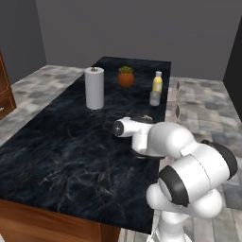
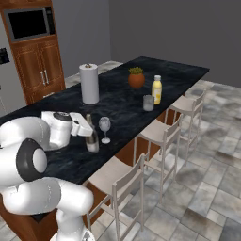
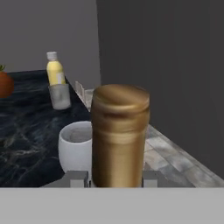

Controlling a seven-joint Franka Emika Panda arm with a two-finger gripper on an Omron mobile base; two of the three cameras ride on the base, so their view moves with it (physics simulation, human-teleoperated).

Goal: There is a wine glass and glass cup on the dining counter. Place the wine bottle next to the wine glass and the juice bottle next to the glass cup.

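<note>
Wine bottle stands upright on the counter, neck up, clamped in the gripper, beside the wine glass.

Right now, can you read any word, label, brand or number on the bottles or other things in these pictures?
No text can be read.
wine bottle: a pale label low on its body, too small and blurred to read.
juice bottle: no lettering to be made out.
paper-towel roll: plain white.
microwave: dark front, nothing legible.
</note>
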